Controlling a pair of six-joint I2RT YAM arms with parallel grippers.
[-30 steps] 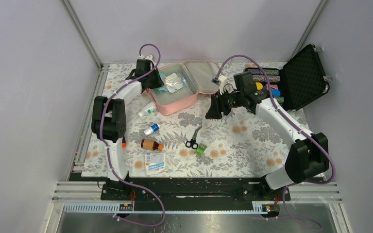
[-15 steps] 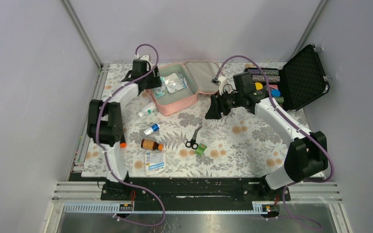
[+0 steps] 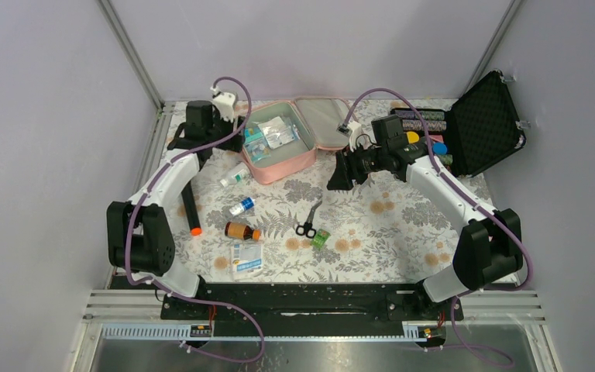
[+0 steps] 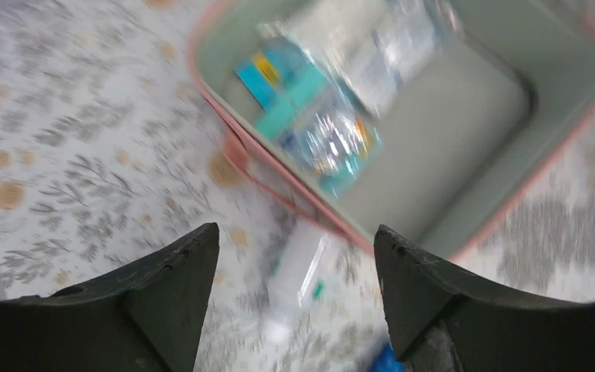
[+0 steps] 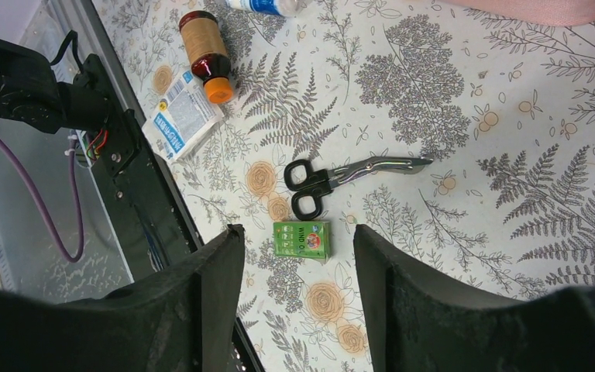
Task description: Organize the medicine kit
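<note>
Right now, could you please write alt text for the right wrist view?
Framed by the open right gripper, black-handled scissors and a small green box lie on the floral tablecloth. A brown bottle with an orange cap lies beside a blue-and-white packet.

Pink medicine kit (image 3: 283, 167), floral tablecloth (image 3: 387, 225)

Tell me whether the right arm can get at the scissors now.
Probably yes: the scissors lie flat in the open, the open right end effector faces them; only the green box sits close.
</note>
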